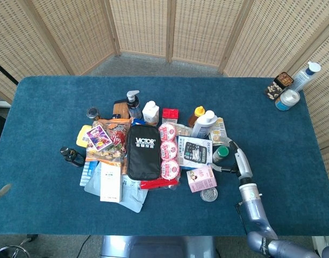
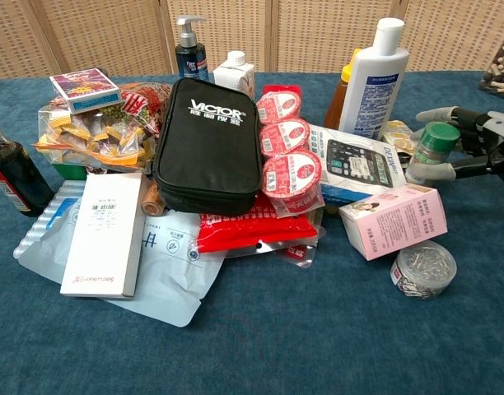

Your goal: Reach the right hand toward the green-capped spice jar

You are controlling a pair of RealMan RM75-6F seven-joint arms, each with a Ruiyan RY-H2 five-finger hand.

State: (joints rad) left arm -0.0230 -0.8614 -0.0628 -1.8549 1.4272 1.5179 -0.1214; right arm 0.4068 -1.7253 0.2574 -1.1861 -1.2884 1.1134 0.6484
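Note:
The green-capped spice jar (image 1: pixel 221 153) (image 2: pixel 431 149) stands upright at the right edge of the pile, beside the calculator box (image 1: pixel 195 150). My right hand (image 1: pixel 235 160) (image 2: pixel 476 145) is at the jar from the right, with its fingers apart. One finger (image 2: pixel 433 113) reaches past the cap on the far side and the thumb (image 2: pixel 428 172) lies on the near side, so the jar sits between them. Whether they touch it is unclear. Only a grey tip of my left hand (image 1: pixel 0 192) shows at the table's front left edge.
A tall white lotion bottle (image 2: pixel 373 78) and an amber bottle (image 2: pixel 341 90) stand just behind the jar. A pink box (image 2: pixel 392 219) and a clear tub of paper clips (image 2: pixel 422 269) lie in front. A black Victor case (image 1: pixel 143 151) fills the pile's middle. Containers (image 1: pixel 287 99) sit at the far right corner.

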